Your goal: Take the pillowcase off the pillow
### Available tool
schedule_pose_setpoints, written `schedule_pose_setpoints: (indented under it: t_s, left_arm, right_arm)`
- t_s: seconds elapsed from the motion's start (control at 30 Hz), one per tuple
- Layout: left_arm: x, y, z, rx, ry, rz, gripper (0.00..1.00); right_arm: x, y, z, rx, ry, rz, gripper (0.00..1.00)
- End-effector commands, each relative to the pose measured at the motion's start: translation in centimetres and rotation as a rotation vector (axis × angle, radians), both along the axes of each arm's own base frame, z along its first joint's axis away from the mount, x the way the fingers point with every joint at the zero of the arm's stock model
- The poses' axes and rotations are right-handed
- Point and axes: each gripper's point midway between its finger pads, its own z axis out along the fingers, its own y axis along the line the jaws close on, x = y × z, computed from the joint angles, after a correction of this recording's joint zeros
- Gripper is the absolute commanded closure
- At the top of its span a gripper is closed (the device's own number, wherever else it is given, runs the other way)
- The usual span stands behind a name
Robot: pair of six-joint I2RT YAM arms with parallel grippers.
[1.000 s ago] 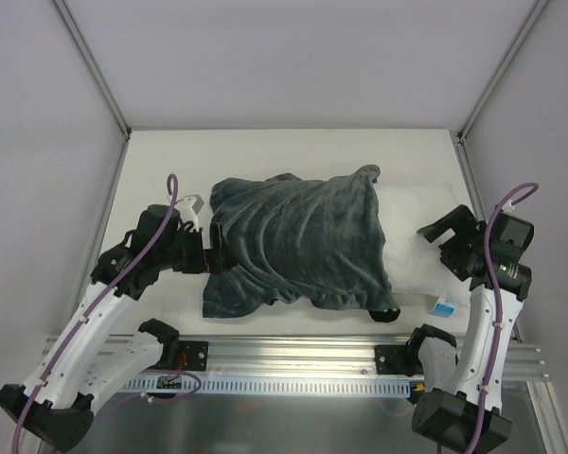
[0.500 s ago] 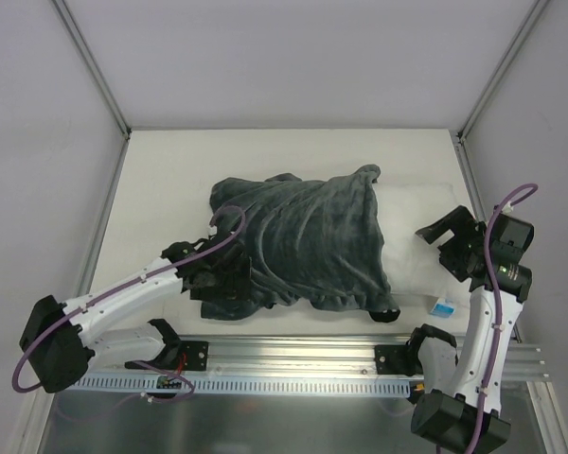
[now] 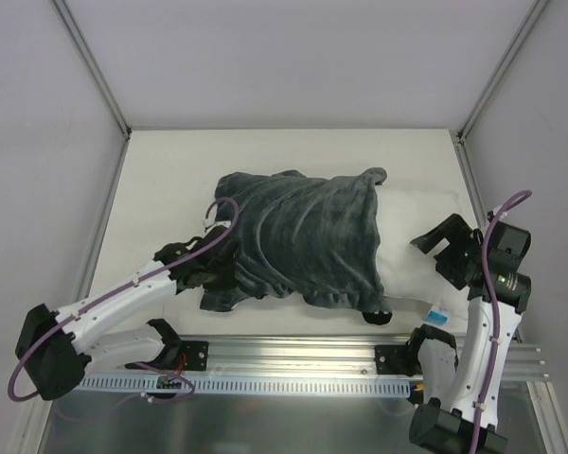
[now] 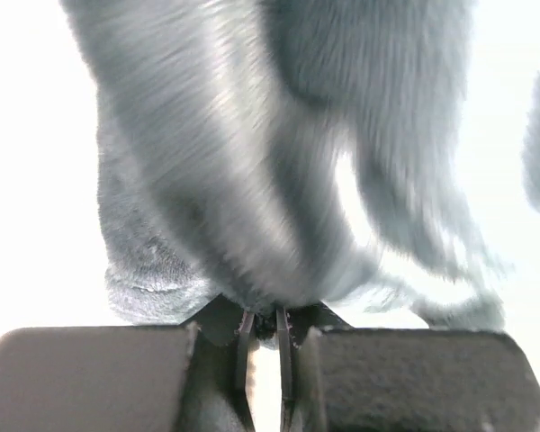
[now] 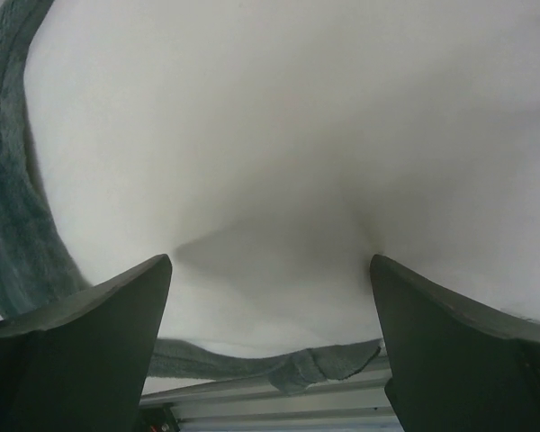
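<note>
**Left pincer [image 4: 263, 320] clenched on pillowcase [image 3: 303, 241]**

Nearest the bases, the left pincer gripped the pillowcase at its near-left corner. The right pincer [image 5: 268, 263] stood released, facing the pillow [image 3: 407, 265], whose white end lay exposed on the bench [image 3: 170, 170].

The pillowcase [image 3: 303, 236] bunches around the jaws of the left gripper [image 3: 211, 271]; the pillow [image 3: 407, 260] lies just ahead of the spread jaws of the right gripper [image 3: 435, 250].
</note>
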Motion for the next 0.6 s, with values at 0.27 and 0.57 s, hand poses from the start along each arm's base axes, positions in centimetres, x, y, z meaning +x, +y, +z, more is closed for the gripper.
schedule_pose_setpoints:
  t_s: [0.27,0.57]
  left_arm:
    - [3.4,0.9,14.4,-0.313,-0.309,0.112,1.0]
    - [7.3,1.8,20.7,-0.304,-0.429,0.184,1.0]
  right_arm:
    - [-4.5,2.6,1.5,-0.216,-0.142,0.245,0.03]
    - [-4.0,2.1,0.2,-0.176,-0.078,0.15,0.04]
